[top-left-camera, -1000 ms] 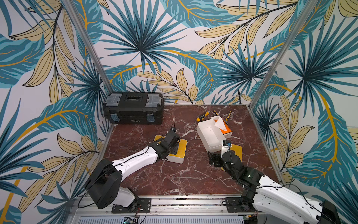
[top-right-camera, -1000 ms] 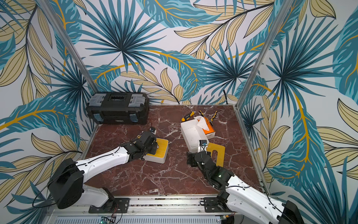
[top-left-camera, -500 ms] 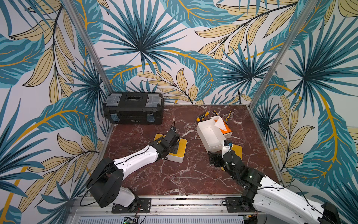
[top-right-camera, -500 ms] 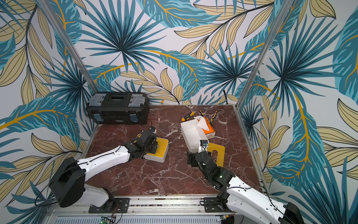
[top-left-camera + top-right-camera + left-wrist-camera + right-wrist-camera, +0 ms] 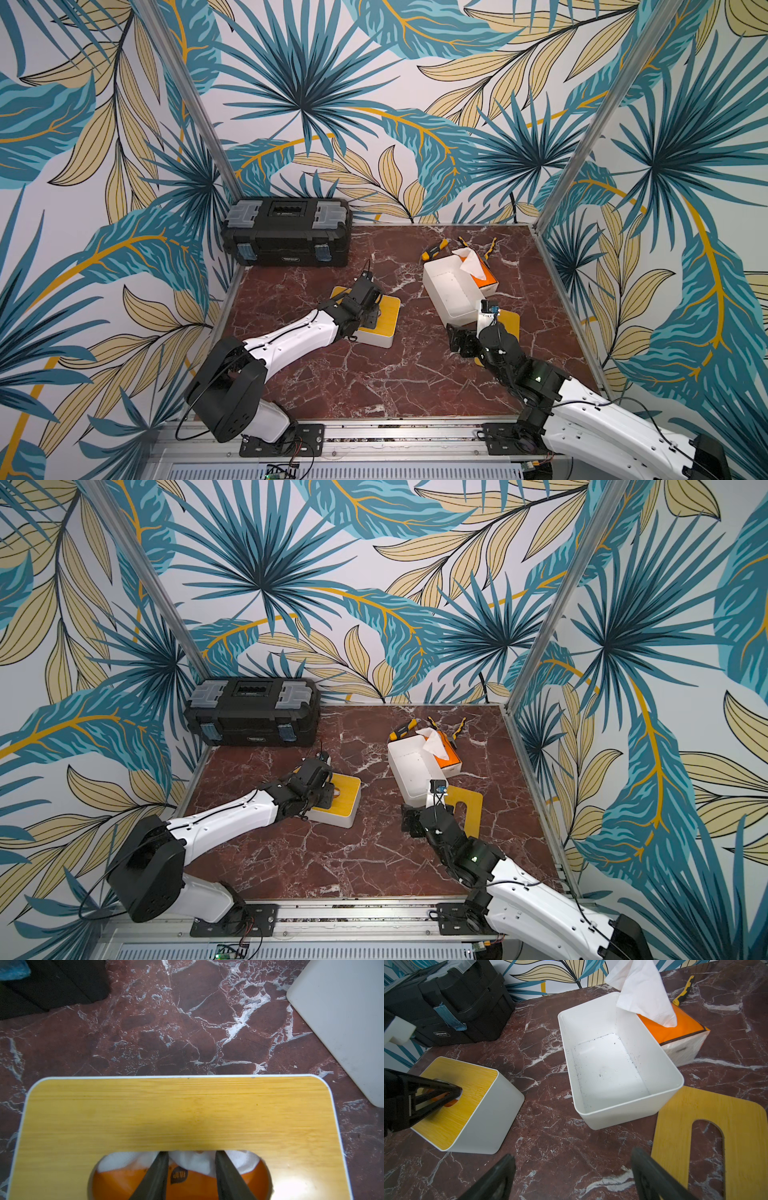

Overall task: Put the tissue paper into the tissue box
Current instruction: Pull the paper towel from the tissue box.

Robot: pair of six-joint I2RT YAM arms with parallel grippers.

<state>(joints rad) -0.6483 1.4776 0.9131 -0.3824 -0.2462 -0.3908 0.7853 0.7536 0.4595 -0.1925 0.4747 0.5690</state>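
A white tissue box with a bamboo lid [image 5: 384, 320] [image 5: 345, 796] [image 5: 178, 1109] [image 5: 473, 1088] stands left of centre. My left gripper [image 5: 370, 309] [image 5: 328, 789] [image 5: 192, 1153] reaches into its slot. Its fingers stand apart, with white tissue paper [image 5: 193, 1160] and an orange pack [image 5: 199, 1186] between them, not pinched. A second, open white box [image 5: 451, 291] [image 5: 623, 1118] sits empty at the right. An orange tissue pack [image 5: 486, 280] [image 5: 675, 1028] beside it has a sheet [image 5: 471, 264] [image 5: 645, 993] sticking up. My right gripper [image 5: 465, 338] [image 5: 573, 1154] hangs open over bare table in front of the open box.
A loose bamboo lid [image 5: 509, 322] [image 5: 737, 1118] lies flat beside my right gripper. A black toolbox [image 5: 286, 237] stands at the back left. Yellow-handled tools [image 5: 434, 249] lie behind the orange pack. Walls close in the back and both sides.
The left arm has shifted very slightly while its fingers stay in the slot. The right arm has not moved.
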